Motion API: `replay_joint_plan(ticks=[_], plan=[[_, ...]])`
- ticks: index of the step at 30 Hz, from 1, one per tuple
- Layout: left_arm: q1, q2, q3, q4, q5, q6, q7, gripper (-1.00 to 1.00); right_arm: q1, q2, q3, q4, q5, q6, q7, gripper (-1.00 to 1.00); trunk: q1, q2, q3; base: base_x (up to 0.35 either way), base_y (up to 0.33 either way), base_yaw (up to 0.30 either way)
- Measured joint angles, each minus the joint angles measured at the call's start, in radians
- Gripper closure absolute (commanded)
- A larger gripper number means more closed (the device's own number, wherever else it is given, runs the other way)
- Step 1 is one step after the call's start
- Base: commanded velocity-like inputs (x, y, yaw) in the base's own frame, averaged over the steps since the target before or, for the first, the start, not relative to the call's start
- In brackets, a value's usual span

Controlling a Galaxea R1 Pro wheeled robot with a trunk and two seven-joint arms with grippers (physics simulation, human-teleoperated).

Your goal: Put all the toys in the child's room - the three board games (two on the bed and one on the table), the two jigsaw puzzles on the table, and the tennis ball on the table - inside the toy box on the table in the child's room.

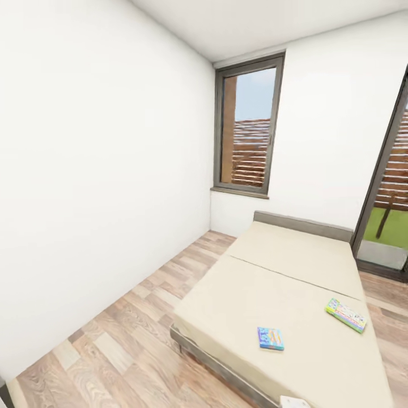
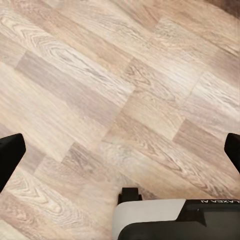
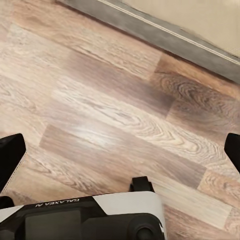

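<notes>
Two board games lie flat on the beige bed [image 1: 272,283]. A blue one [image 1: 270,338] sits near the bed's front edge, and a green, multicoloured one [image 1: 345,315] lies further right. In the left wrist view my left gripper [image 2: 120,152] hangs open over bare wooden floor, its dark fingertips [image 2: 9,155] at the picture's two sides. My right gripper [image 3: 120,152] is open as well, over floor beside the bed's grey base [image 3: 165,37]. The table, toy box, puzzles and tennis ball are out of view.
A white wall runs along the left, with a strip of wooden floor [image 1: 130,340] between it and the bed. A tall window [image 1: 249,127] is in the far wall and a glass door [image 1: 388,187] stands at the right. My left gripper's housing shows at the bottom of the left wrist view.
</notes>
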Motion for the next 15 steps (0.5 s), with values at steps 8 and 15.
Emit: replay_joint_plan(ticks=[8, 15], plan=[[0.000, 0.000, 0.000, 0.000, 0.000, 0.000, 0.000, -1.00, 0.000, -0.006, -0.020, 0.001, -0.031, 0.001, 0.003, -1.00, 0.000, 0.000, 0.000, 0.220, 0.209, -0.288], [0.000, 0.000, 0.000, 0.000, 0.000, -0.001, 0.000, -1.00, 0.000, -0.007, -0.023, 0.001, -0.033, 0.001, 0.003, -1.00, 0.000, 0.000, 0.000, 0.189, 0.145, -0.288]])
